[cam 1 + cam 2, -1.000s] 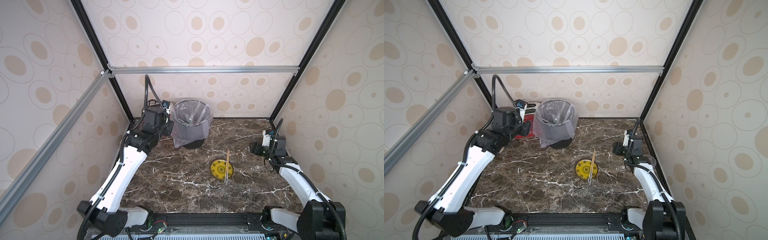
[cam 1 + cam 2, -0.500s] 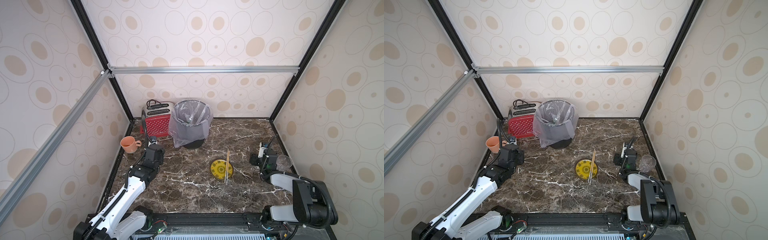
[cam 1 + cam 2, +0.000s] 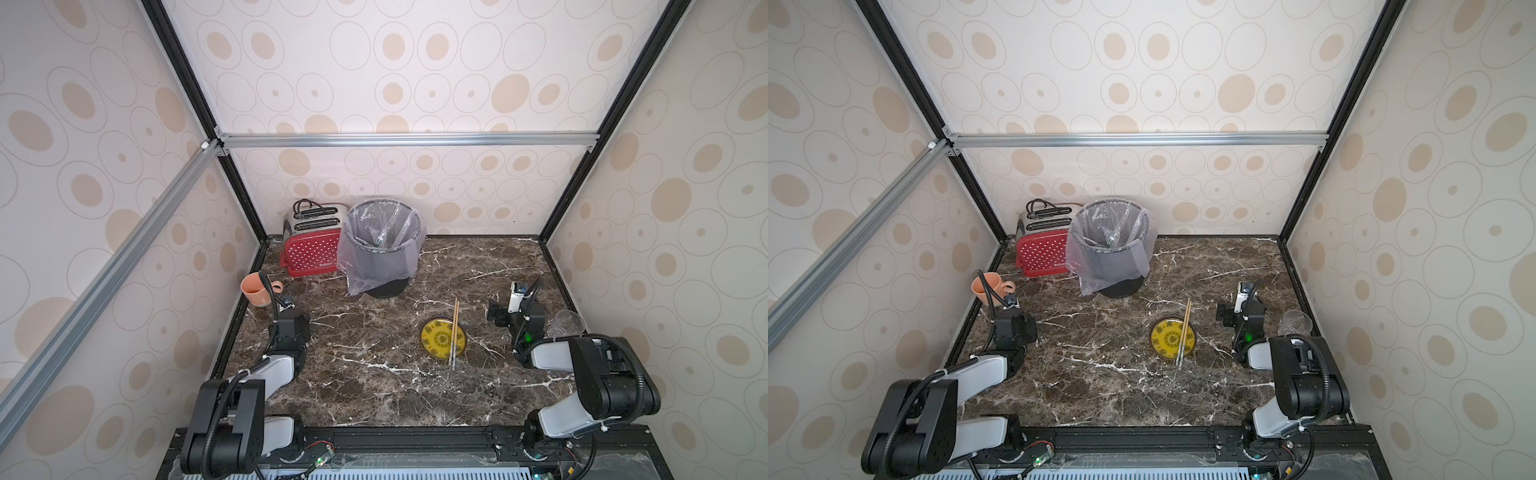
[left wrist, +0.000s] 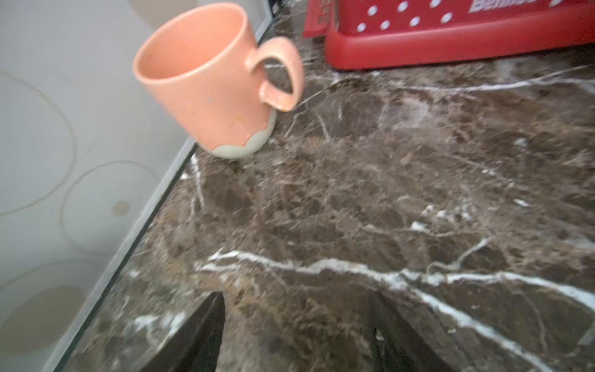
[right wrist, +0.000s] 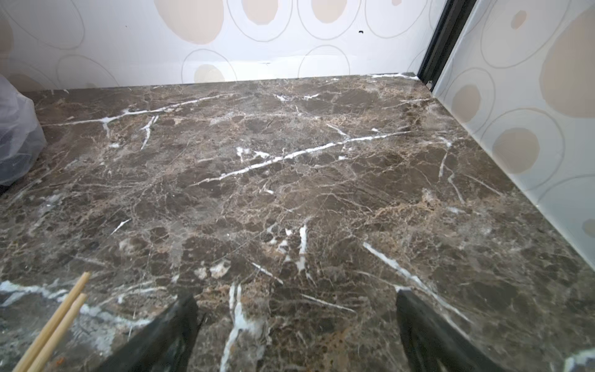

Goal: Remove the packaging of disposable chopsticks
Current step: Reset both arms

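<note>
The disposable chopsticks [image 3: 455, 332] [image 3: 1184, 331], bare and side by side, lie across the right part of a yellow dish [image 3: 434, 343]; their tips show in the right wrist view [image 5: 61, 315]. A narrow clear strip with a green bit, the packaging [image 3: 383, 233] [image 3: 1113, 233], leans inside the lined grey bin [image 3: 380, 266]. My left gripper [image 3: 287, 302] [image 4: 296, 299] sits low by the left edge, open and holding nothing, facing an orange cup. My right gripper [image 3: 498, 311] [image 5: 296, 299] is low to the right of the dish, open wide over bare marble.
A red toaster [image 3: 311, 249] [image 4: 450, 35] stands at the back left beside the bin. The orange cup [image 3: 255, 289] [image 4: 206, 80] is against the left wall. A clear glass [image 3: 565, 325] stands by the right wall behind my right arm.
My left arm has swung away from the bin, down and back to the left edge. My right arm has folded back, and its jaws have widened.
</note>
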Available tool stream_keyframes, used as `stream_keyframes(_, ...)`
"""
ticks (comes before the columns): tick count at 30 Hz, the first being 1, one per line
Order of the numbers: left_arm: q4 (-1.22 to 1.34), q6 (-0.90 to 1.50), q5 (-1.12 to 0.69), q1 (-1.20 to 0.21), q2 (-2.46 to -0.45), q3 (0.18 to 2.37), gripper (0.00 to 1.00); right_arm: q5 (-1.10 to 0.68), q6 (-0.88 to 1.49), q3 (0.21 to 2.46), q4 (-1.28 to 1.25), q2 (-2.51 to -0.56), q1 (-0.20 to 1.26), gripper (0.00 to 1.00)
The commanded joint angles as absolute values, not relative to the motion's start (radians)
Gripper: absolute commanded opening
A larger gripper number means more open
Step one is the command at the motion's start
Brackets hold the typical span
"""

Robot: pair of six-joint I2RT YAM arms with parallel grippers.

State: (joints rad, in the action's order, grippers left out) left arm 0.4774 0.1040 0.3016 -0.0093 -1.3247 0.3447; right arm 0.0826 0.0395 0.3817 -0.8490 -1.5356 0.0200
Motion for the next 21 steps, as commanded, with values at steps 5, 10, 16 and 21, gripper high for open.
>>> stream_keyframes(5, 0.900, 0.038, 0.132, 0.025, -1.528, 0.384, 0.72, 0.117, 0.022, 0.399, -0.822, -1.529, 0.031, 0.98)
stream_keyframes(10, 0.823, 0.033, 0.112, 0.026, -1.542, 0.430, 0.76, 0.118, 0.018, 0.415, -0.805, -1.539, 0.031, 0.99)
stream_keyframes(16, 0.822, 0.034, 0.112, 0.026, -1.541, 0.431, 0.85, 0.125, 0.014, 0.409, -0.808, -1.533, 0.038, 0.99)
stream_keyframes(21, 0.825, 0.034, 0.112, 0.027, -1.541, 0.431, 0.99, 0.126, 0.014, 0.408, -0.811, -1.534, 0.038, 0.99)
